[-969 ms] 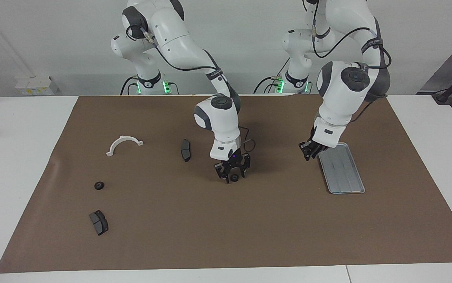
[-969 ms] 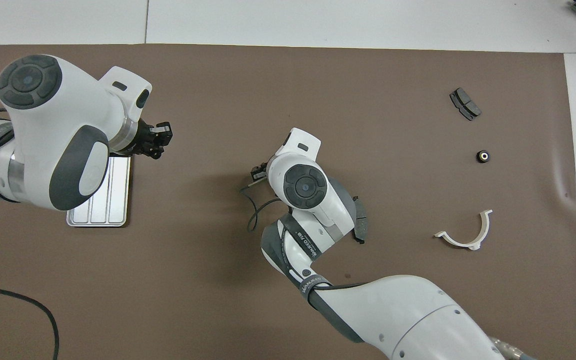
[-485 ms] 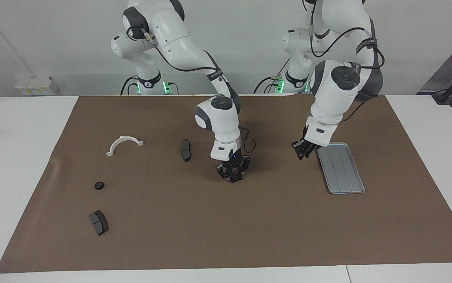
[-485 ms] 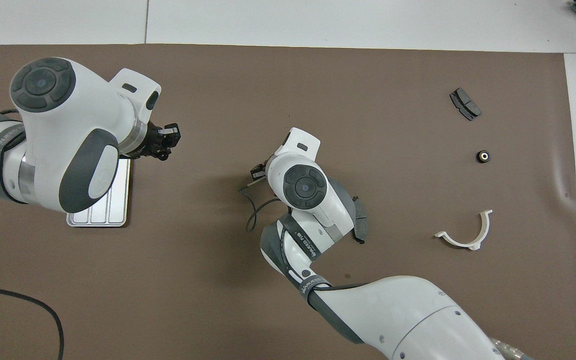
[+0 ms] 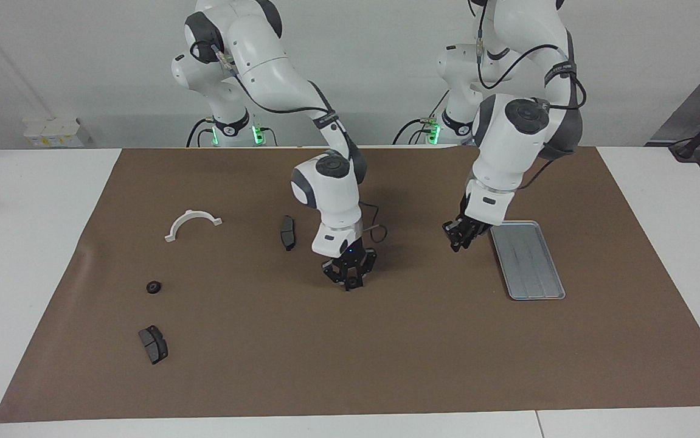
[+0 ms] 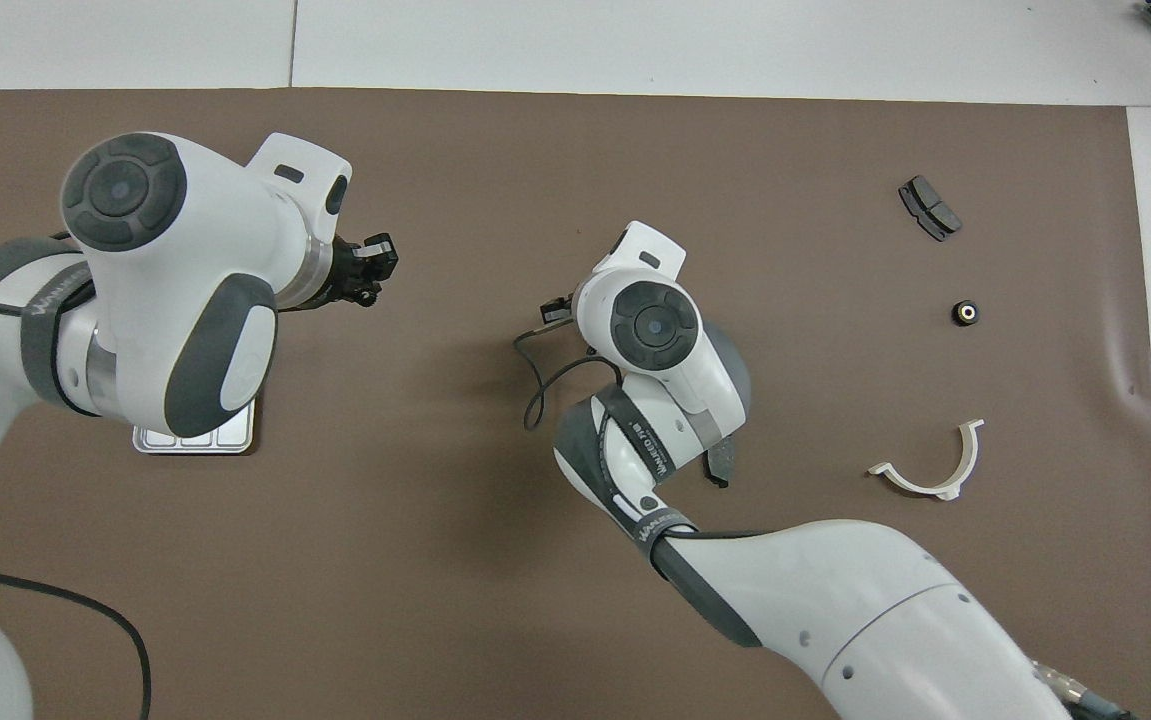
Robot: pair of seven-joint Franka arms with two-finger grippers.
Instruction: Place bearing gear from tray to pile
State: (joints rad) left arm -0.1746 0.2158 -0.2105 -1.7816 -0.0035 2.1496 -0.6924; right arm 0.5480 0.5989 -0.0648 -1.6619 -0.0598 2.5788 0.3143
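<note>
Over the brown mat's middle, facing view: right gripper [image 5: 350, 281] pinches a small black bearing gear [image 5: 351, 283]; left gripper [image 5: 458, 238] pressed together beside the ridged silver tray [image 5: 529, 261]. Overhead view: the gear is hidden; a thin pinch could drop it short of the white half-ring bracket [image 6: 930, 468].

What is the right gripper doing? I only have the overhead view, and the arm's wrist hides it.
Observer: The right gripper is shut on a small black bearing gear, low over the brown mat.
Operator: Is the tray empty? I see only one end of it.
Observer: Yes, the tray holds nothing.
Operator: And the brake pad half hidden by the right arm?
Observer: That brake pad lies whole on the mat, apart from the gripper.
</note>
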